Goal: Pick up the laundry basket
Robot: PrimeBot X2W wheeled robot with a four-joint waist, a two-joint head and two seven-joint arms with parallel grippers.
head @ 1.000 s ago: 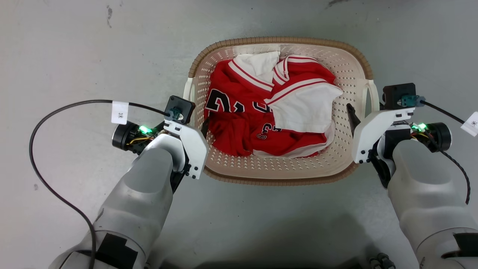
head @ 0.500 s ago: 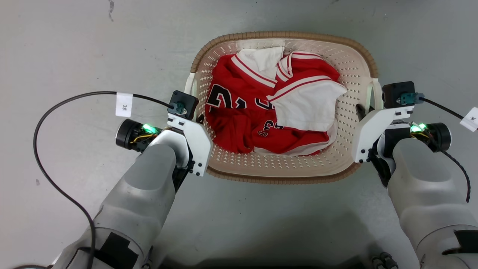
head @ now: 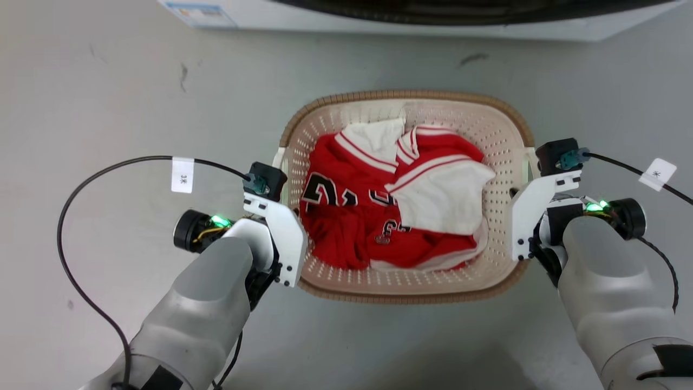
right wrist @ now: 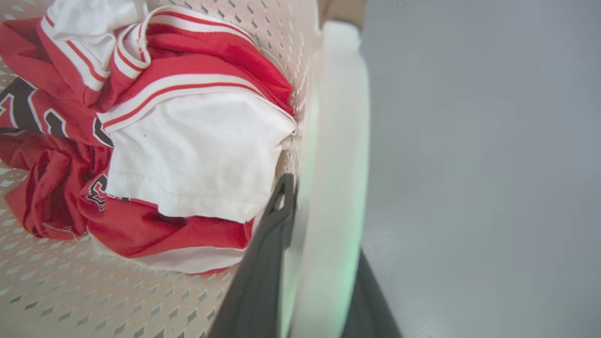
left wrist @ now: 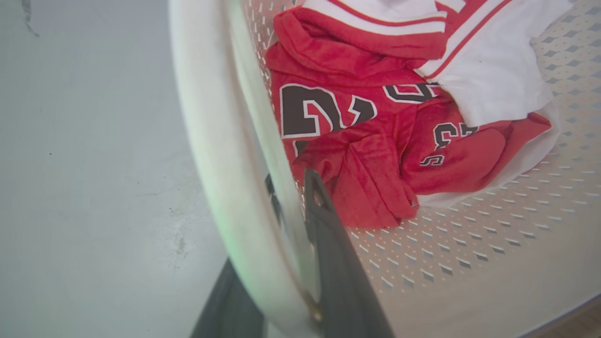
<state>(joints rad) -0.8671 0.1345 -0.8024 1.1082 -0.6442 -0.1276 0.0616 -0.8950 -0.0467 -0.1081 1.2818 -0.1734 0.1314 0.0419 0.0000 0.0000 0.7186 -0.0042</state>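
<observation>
left tool (left wrist: 291, 182) half behind basket handle (left wrist: 213, 136)

A laundry area with a bare, workshop-like look: scuffed grey floor (head: 108, 81), the white lower edge of a washing machine (head: 379, 24) along the top, and a laundry basket (head: 411, 96) holding red-and-white clothing (head: 346, 227).
</observation>
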